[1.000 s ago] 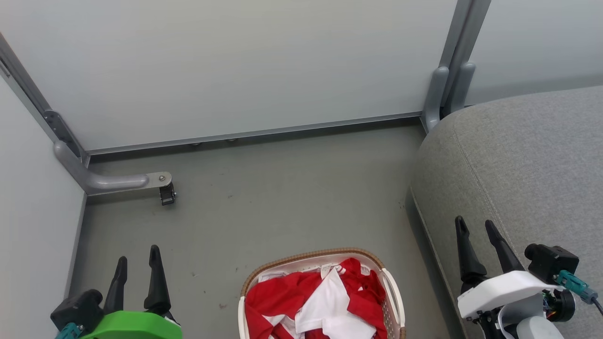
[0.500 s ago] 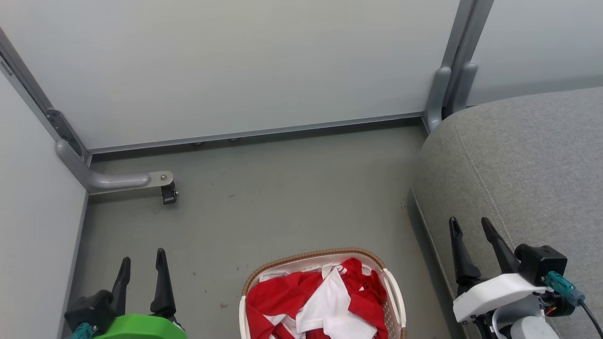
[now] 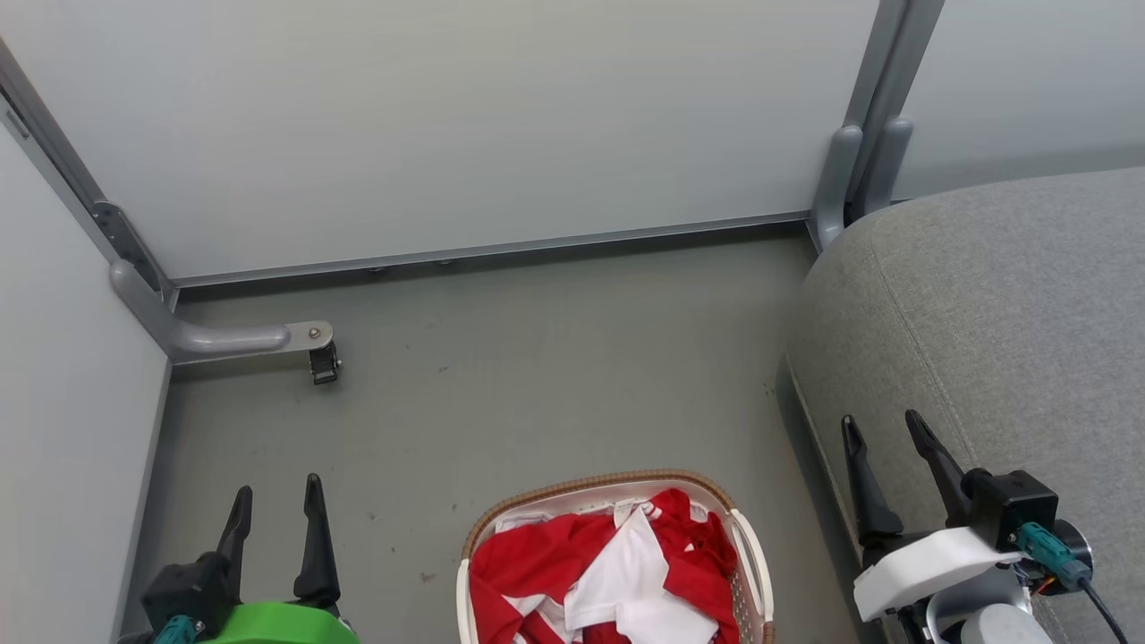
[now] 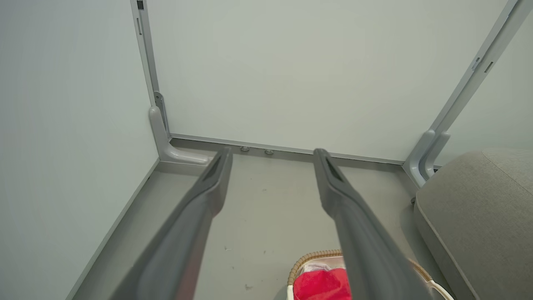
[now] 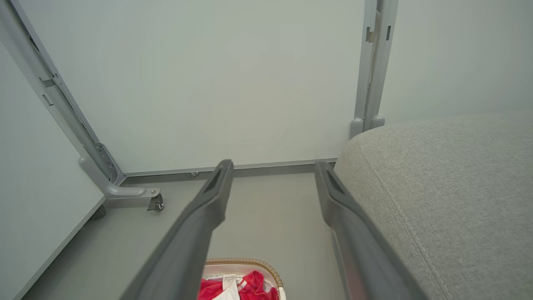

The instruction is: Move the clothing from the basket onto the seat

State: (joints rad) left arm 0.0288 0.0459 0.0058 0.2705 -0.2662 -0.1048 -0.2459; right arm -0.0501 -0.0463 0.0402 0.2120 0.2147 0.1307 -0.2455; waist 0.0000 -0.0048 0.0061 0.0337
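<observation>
Between the two hands, the basket [image 3: 750, 559] stands on the floor [image 3: 555, 358] with the red-and-white clothing [image 3: 537, 563] heaped inside, just left of the seat [image 3: 1002, 313], whose visible part is bare. Left hand [image 3: 278, 487] and right hand [image 3: 880, 419] are both open and empty, flanking the basket without touching it. The right hand, over the seat's edge, looks slightly nearer; it must reach inward and down past the woven rim.

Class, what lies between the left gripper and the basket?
Only bare grey floor with small marks separates the left gripper from the basket, as the head view shows.
</observation>
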